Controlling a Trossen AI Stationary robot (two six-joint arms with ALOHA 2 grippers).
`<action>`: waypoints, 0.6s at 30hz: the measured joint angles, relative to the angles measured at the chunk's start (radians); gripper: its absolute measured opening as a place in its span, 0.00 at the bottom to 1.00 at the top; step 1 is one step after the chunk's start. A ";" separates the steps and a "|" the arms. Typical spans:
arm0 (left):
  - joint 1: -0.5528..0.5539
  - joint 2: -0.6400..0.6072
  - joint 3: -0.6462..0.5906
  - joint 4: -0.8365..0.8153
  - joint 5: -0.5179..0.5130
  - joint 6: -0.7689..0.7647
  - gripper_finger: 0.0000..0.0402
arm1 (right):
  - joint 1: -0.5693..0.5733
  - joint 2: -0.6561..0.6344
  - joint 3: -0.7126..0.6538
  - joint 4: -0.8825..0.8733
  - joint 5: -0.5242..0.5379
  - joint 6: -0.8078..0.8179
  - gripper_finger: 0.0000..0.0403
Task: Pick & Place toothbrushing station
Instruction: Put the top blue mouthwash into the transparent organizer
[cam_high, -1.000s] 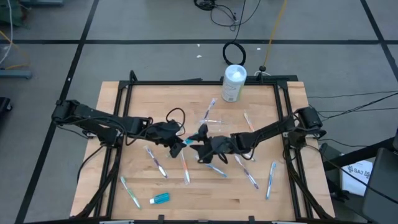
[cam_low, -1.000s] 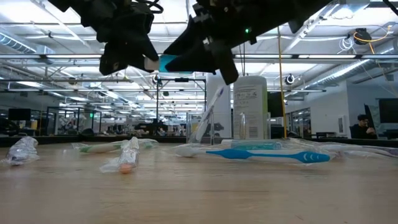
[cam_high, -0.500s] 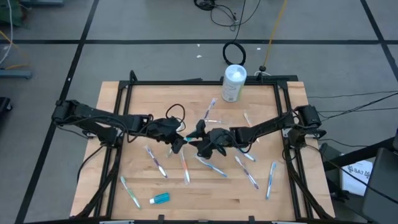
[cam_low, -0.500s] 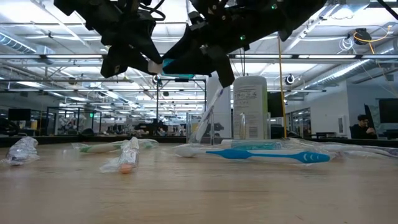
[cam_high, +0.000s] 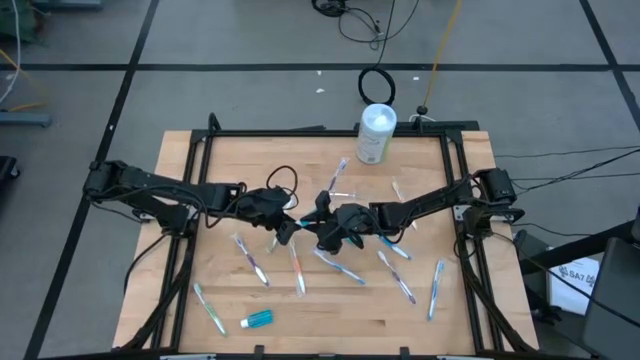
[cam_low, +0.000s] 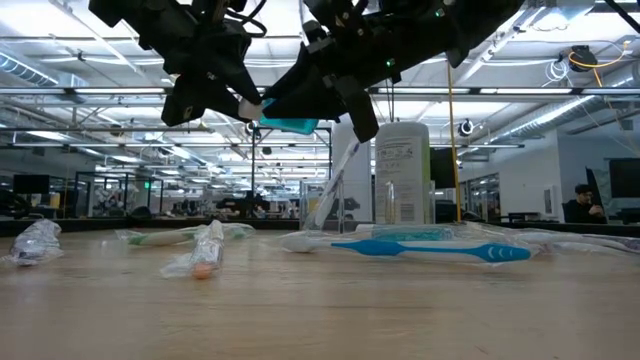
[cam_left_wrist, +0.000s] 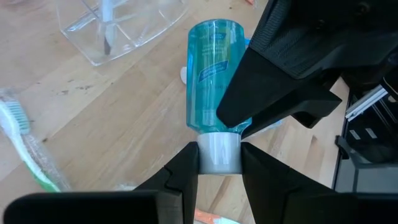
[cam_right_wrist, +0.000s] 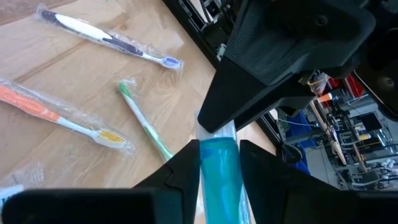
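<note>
A blue toothpaste tube (cam_high: 303, 224) hangs in the air over the table's middle, between my two grippers. My left gripper (cam_high: 288, 228) comes from the table's left and is shut on the tube's white cap. My right gripper (cam_high: 318, 226) comes from the right and is shut on the blue body. Both also show high in the low view: left gripper (cam_low: 245, 105), right gripper (cam_low: 300, 105), tube (cam_low: 290, 125). Several wrapped toothbrushes (cam_high: 340, 268) lie flat on the wood. A second blue tube (cam_high: 258, 319) lies near the front edge. My left gripper pinches the tube's white cap (cam_left_wrist: 217, 152) between its two fingers, slanting down from the table's left. The tube sticks out beyond the fingertips, clear of the table. My right gripper has the tube's blue body (cam_right_wrist: 217, 163) between its two fingers, close behind the cap end. It comes nearly level from the table's right, and the tube lies roughly along the fingers. The tube is lifted clear of the table.
A white canister (cam_high: 376, 133) stands at the table's far edge. A clear plastic piece (cam_left_wrist: 118, 25) with a toothbrush in it lies just beyond the grippers. More toothbrushes lie at front left (cam_high: 210, 308) and front right (cam_high: 436, 288). A black frame (cam_high: 330, 131) borders the table.
My right gripper, already up at my left gripper, has gone a little toward the table's back and closed, and its fingers now stand on the tube's blue body. The tube has stayed in the air on my left gripper.
</note>
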 joint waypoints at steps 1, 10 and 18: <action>0.000 0.000 0.000 0.000 0.000 0.000 0.27 | 0.000 0.000 0.000 0.000 0.001 -0.004 0.25; 0.000 0.000 0.000 0.017 0.014 0.000 0.27 | -0.001 0.000 0.000 -0.017 0.010 -0.014 0.30; -0.001 -0.001 0.002 0.022 0.014 0.021 0.27 | -0.002 0.002 -0.002 -0.045 0.116 -0.030 0.46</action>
